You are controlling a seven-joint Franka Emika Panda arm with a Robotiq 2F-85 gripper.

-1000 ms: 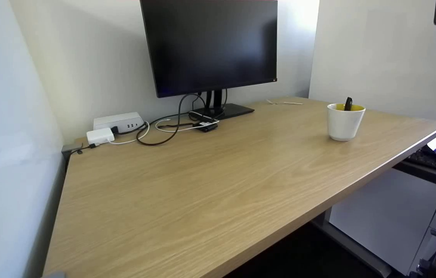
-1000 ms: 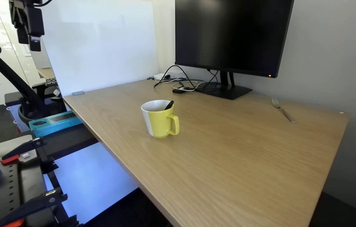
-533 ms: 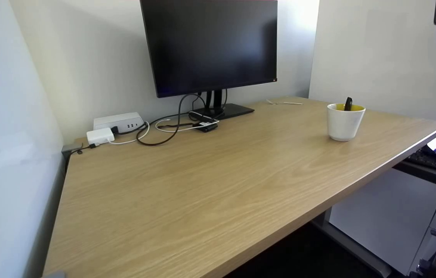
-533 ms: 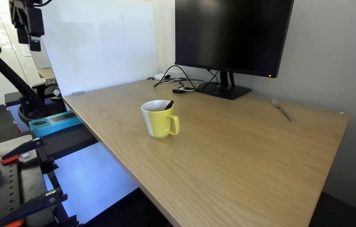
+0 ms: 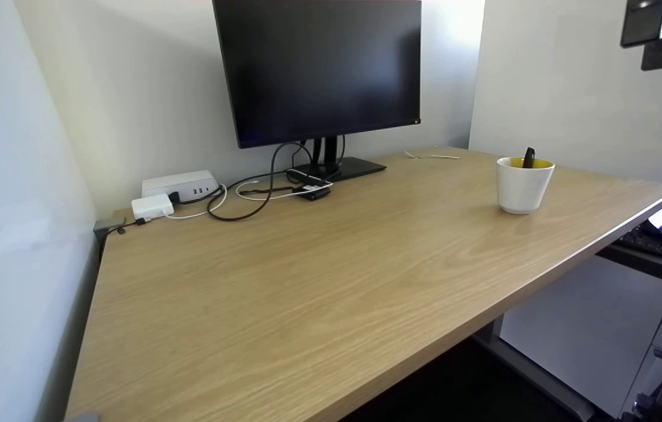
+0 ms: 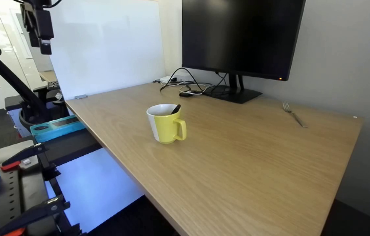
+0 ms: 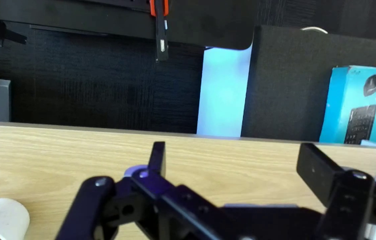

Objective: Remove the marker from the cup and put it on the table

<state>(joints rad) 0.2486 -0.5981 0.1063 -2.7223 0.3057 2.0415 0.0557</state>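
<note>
The cup (image 5: 522,190) stands upright on the light-wood table (image 5: 307,281). It is white outside in one exterior view; an exterior view also shows its yellow side and handle (image 6: 166,127). The marker (image 5: 529,157) leans inside the cup, its dark end above the rim; that end also shows in an exterior view (image 6: 176,109). Its lower part is hidden in both exterior views. In the wrist view the cup (image 7: 3,215) is cut off at the lower left. My gripper (image 7: 232,150) is open and empty, high above the table and away from the cup, at an exterior view's upper right (image 5: 653,53).
A monitor (image 5: 325,70) stands at the back, with cables and a white box (image 5: 181,186) beside it. A fork (image 6: 294,114) lies on the table. A white panel (image 6: 106,49) borders one side. A teal box (image 7: 361,105) and clamps (image 6: 24,155) lie beyond the table edge.
In the last half second my gripper has moved a little toward the cup's side, leftward in one exterior view and rightward in the other. The cup and marker have not moved.
</note>
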